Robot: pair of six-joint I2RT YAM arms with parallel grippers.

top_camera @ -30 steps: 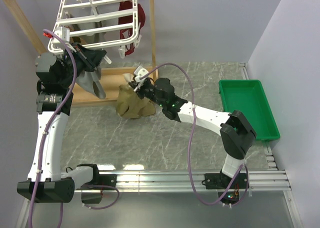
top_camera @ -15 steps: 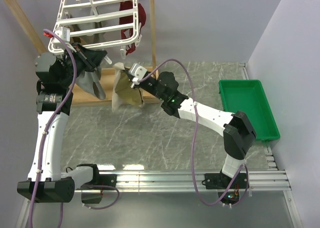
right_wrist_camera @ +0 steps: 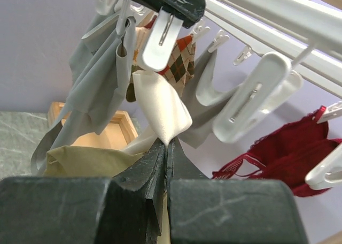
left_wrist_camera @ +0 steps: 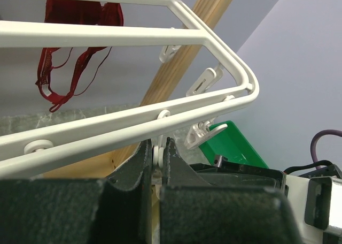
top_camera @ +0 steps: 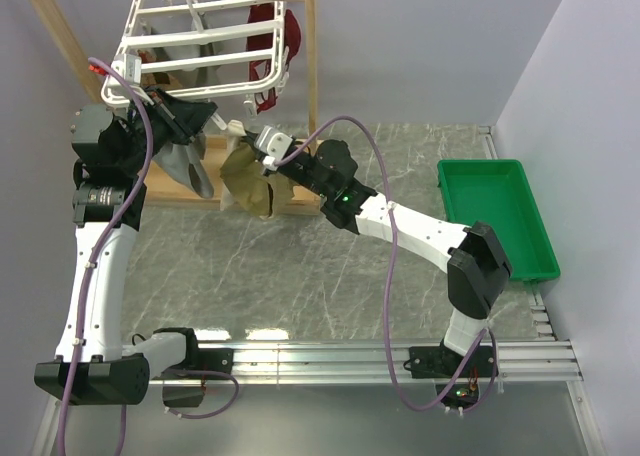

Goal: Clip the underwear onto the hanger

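1. Your right pincer [right_wrist_camera: 166, 145] is clenched on the underwear [top_camera: 247, 179], nipping a pale fold at its edge.
2. The underwear is khaki, soft and crumpled. It hangs limp, lifted off the tabletop [top_camera: 300, 276], above the far edge toward the far-left corner.
3. The pinched fold looks cream in the right wrist view and stands just below a clip [right_wrist_camera: 160, 38] of the hanger [top_camera: 200, 46].
4. Your left pincer [left_wrist_camera: 157, 150] is clamped on that clip's top, under the hanger's near rail.
5. Grey cloth [right_wrist_camera: 96, 89] and a red garment [right_wrist_camera: 283, 147] hang from other clips.
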